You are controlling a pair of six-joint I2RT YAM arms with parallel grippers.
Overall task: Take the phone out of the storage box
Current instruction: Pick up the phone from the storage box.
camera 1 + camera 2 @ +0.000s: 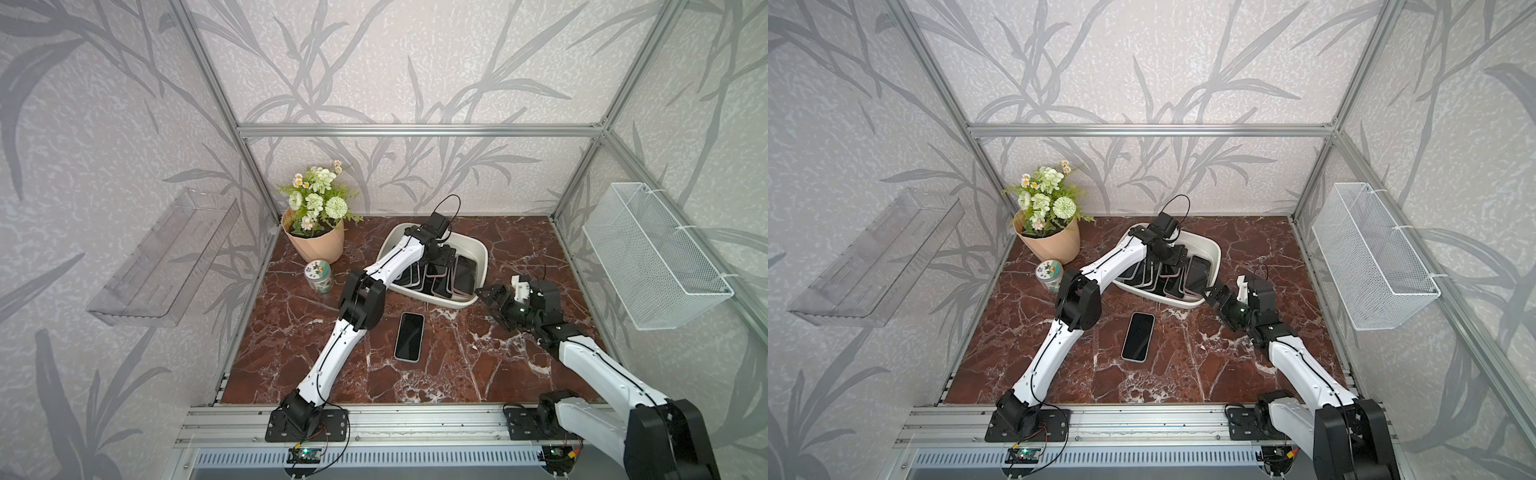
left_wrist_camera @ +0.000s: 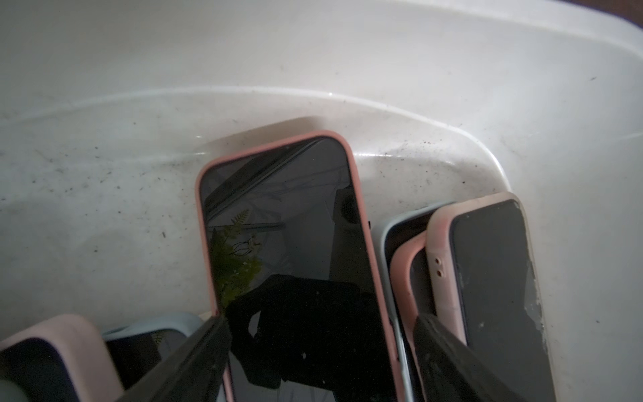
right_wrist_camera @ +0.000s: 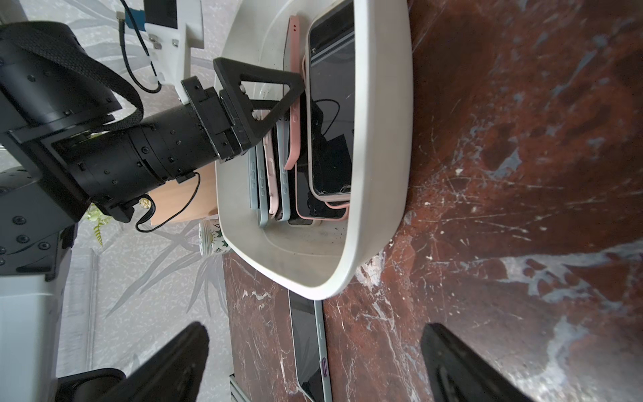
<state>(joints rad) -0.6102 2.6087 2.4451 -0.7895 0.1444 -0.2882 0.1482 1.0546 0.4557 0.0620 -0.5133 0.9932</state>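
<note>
The off-white storage box (image 1: 484, 253) (image 1: 1217, 249) stands at the back middle of the marble table. Several phones (image 1: 463, 274) in pink and pale blue cases lie overlapping inside it. My left gripper (image 1: 441, 258) (image 1: 1173, 255) (image 2: 320, 323) reaches down into the box. It is open, and its fingers straddle a pink-cased phone (image 2: 288, 215) that lies screen up among the other phones. One finger touches an edge of that phone; the other stands a little off it. My right gripper (image 1: 490, 301) (image 1: 1212, 297) (image 3: 315, 330) hovers open and empty beside the box's near right corner (image 3: 348, 271).
A dark-screened phone (image 1: 409, 336) (image 1: 1138, 336) (image 3: 306, 348) lies flat on the table in front of the box. A potted flower bunch (image 1: 316, 245) and a small can (image 1: 318, 276) stand left of the box. A clear tray (image 1: 166, 257) and a wire-mesh basket (image 1: 652, 257) hang on the side walls.
</note>
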